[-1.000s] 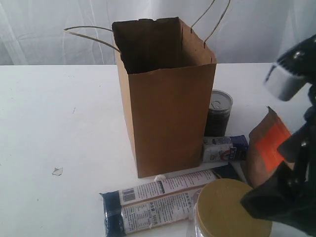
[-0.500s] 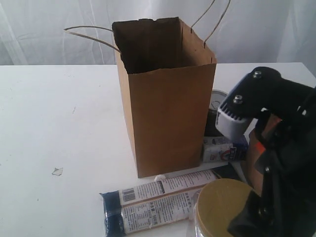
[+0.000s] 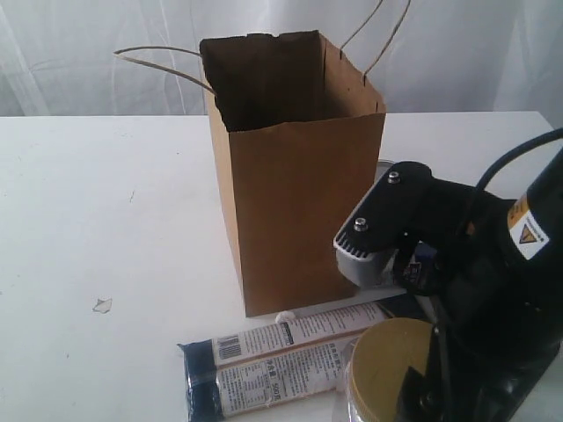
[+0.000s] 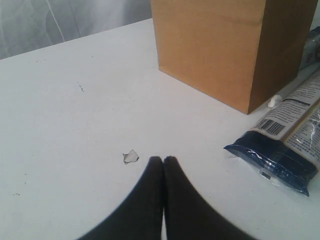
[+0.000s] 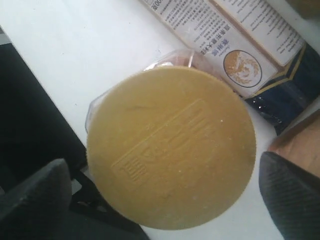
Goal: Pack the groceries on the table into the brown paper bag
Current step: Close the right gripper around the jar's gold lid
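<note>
Right wrist view shows the right gripper [image 5: 165,167], jaws spread wide and empty, directly above the upright gold-lidded jar [image 5: 170,147], lid centred between its fingers [image 5: 37,200], touching the long navy-tan packet [image 5: 235,45], near the brown paper bag [image 3: 299,176].
</note>
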{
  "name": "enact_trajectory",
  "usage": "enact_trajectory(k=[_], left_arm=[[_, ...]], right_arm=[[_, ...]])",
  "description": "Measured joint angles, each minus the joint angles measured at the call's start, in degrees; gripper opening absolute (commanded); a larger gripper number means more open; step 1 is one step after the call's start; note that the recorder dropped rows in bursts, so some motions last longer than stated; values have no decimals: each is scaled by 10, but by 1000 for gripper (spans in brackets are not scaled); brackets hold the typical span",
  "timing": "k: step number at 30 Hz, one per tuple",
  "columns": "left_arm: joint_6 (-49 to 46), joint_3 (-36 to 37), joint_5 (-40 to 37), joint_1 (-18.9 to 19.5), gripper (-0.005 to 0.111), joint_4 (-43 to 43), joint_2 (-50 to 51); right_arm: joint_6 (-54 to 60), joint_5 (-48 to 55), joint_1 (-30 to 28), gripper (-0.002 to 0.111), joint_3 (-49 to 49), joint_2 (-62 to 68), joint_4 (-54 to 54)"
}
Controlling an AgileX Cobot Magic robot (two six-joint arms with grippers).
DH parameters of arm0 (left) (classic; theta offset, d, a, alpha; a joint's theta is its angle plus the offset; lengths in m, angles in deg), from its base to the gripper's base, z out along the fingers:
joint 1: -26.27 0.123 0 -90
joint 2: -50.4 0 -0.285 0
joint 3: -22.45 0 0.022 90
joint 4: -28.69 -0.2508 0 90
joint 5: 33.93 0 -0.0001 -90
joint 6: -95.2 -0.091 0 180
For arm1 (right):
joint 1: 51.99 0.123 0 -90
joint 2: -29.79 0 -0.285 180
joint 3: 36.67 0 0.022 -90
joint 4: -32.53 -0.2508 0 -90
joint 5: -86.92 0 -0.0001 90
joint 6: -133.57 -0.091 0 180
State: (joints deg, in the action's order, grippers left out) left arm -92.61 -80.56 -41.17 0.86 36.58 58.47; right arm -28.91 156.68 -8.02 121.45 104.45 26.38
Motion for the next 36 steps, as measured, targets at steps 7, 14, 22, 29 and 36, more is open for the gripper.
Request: enact_trajectory(k=[7,14,22,29,36], left_arm=[[0,0,0,0,0,0,0],[0,0,0,0,0,0,0],[0,0,0,0,0,0,0],[0,0,0,0,0,0,0],[0,0,0,0,0,0,0]], right_arm=[[0,0,0,94,0,21,-1],[0,0,0,94,1,53,-6],[0,-8,0,94,-14,70,-10],[0,-16,0,81,-18,71,-10],[-23,-27,0,1,-18,71,-10]])
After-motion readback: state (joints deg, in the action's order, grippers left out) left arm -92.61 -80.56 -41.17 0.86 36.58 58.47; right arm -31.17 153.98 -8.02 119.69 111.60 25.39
